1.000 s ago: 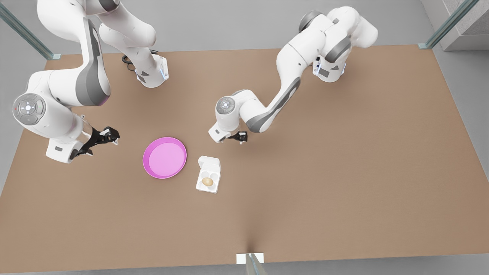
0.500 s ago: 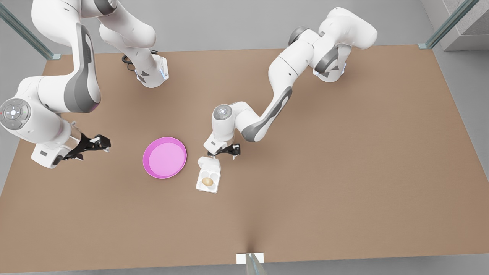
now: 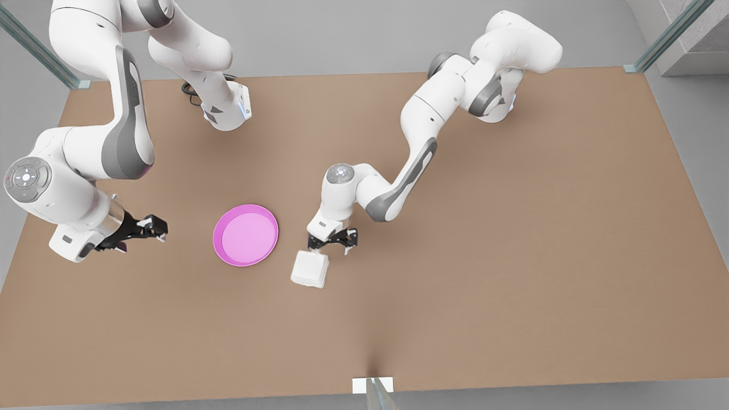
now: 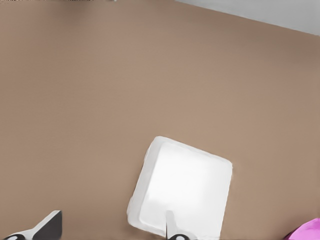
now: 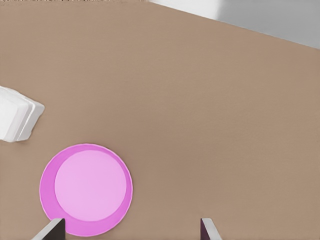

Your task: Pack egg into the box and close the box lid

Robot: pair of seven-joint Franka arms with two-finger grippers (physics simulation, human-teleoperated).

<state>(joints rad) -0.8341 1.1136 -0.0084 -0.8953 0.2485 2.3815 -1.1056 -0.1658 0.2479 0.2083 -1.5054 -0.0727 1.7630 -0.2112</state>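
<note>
The white box (image 3: 310, 269) lies on the table with its lid (image 4: 182, 190) folded down flat over the cups. The egg is hidden under the lid. My left gripper (image 3: 333, 241) hovers at the box's far edge, open; one fingertip (image 4: 169, 226) overlaps the lid's rim and the other stands off to the side over bare table. My right gripper (image 3: 155, 226) waits open at the front view's left, apart from the box (image 5: 17, 120), with nothing between its fingers.
A round pink plate (image 3: 245, 234) sits just to the front view's left of the box, between the two grippers, and lies in front of the right gripper (image 5: 129, 232). The brown table stretches wide on the front view's right and near side.
The lid has swung from open to flat over the cups, covering the egg. My left gripper came down toward the box's far edge. The right arm drifted slightly.
</note>
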